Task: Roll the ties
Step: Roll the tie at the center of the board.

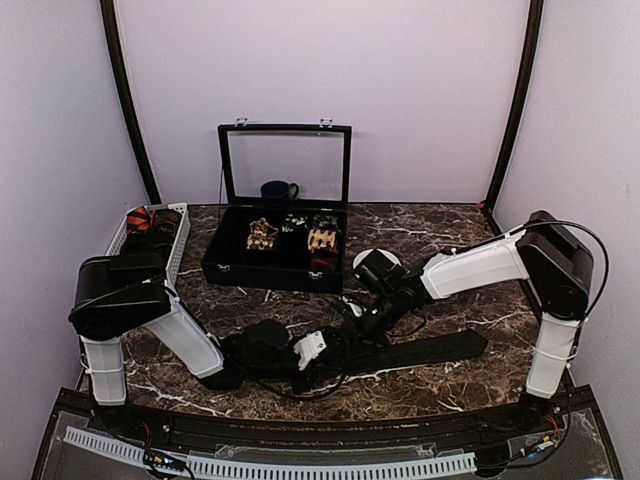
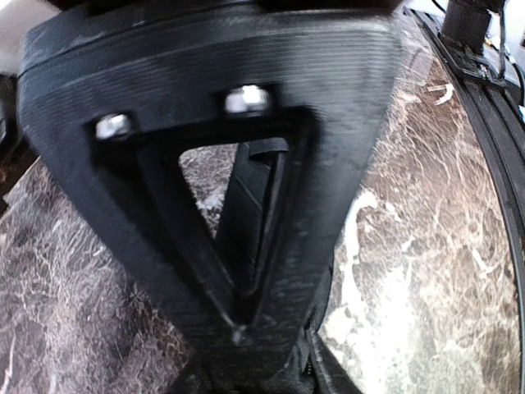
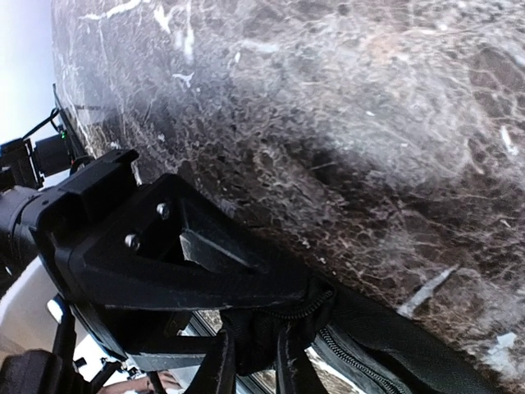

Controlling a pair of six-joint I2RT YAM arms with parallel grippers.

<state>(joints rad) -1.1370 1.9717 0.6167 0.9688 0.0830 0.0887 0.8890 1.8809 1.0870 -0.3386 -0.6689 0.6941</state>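
Note:
A plain black tie [image 1: 430,348] lies stretched across the front of the marble table, its wide end to the right. My right gripper [image 1: 368,322] is shut on its left part, and black fabric [image 3: 262,336] bunches between the fingers [image 3: 205,271] of the right gripper [image 3: 279,316]. My left gripper [image 1: 322,352] sits low on the table at the tie's left end. In its wrist view the left gripper [image 2: 246,345] is shut on dark fabric [image 2: 344,369] at the fingertip. Hair claw clips, one tan [image 1: 262,235] and one black-white [image 1: 293,224], sit in the case.
The black hinged case [image 1: 225,270] stands open at the back centre, its glass lid [image 1: 285,160] upright. At the back left a white basket [image 1: 178,235] holds a red patterned tie [image 1: 140,220]. A white round object [image 1: 375,258] lies right of the case.

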